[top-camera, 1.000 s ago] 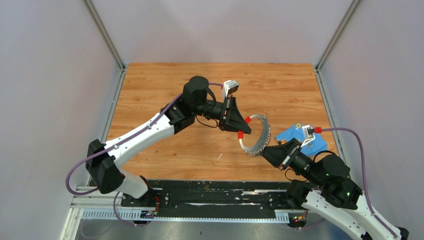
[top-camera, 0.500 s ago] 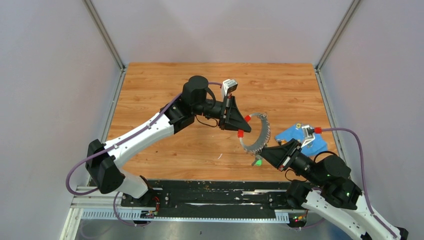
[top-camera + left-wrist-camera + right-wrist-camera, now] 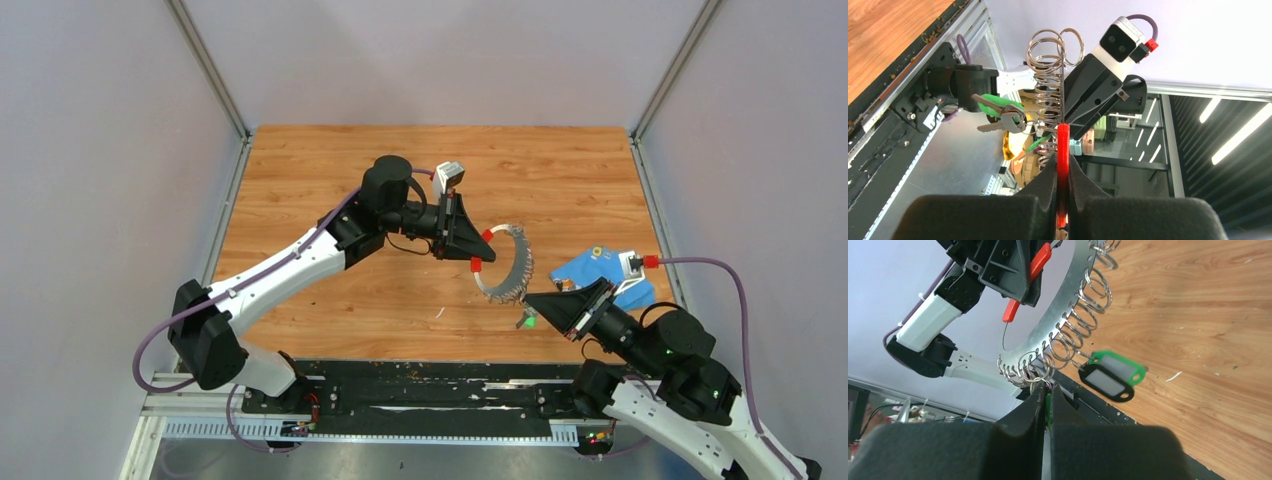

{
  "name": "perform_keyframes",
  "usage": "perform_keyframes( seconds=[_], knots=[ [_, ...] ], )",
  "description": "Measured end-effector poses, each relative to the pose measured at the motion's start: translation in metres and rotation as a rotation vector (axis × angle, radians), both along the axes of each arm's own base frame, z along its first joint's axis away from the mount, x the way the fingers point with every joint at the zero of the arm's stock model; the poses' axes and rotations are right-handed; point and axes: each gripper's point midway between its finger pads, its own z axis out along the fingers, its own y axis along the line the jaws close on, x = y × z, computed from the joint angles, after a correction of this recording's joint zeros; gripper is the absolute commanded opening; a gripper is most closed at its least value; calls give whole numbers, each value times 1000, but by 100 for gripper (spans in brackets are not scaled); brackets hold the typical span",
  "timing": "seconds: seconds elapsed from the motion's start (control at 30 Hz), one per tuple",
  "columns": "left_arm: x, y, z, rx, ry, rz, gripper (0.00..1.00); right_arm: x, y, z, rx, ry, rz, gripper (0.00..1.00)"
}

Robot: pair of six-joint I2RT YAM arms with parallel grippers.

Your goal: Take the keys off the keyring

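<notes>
Left gripper point(image 3: 480, 250) is clamped on the red sleeve point(image 3: 1063, 145), holding the keyring point(image 3: 1054, 322) up off the table point(image 3: 330, 160). Right gripper point(image 3: 1046, 390) is pinched tight at the ring's lower arc, apparently on a green one of the keys point(image 3: 1000, 112). My read: none off yet, all removal left.

We are cataloguing a wooden table point(image 3: 320, 170), sitting between pale grey walls point(image 3: 90, 150), with two metal posts point(image 3: 205, 62) point(image 3: 677, 62) rising at its far corners. A blue cloth point(image 3: 583, 268) is lying near the table's right edge. A small white scrap point(image 3: 440, 312) is resting toward the front. A black rail plate point(image 3: 430, 385) is running along the near edge.
</notes>
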Motion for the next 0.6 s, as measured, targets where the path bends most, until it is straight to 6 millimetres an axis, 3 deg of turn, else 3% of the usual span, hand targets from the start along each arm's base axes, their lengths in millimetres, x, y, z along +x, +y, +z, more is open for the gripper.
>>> perform_keyframes(
  seconds=[0.6],
  knots=[
    [1,5,-7,11,-10,15,0,22,-14,-3,-210,-58,-117,1]
  ],
)
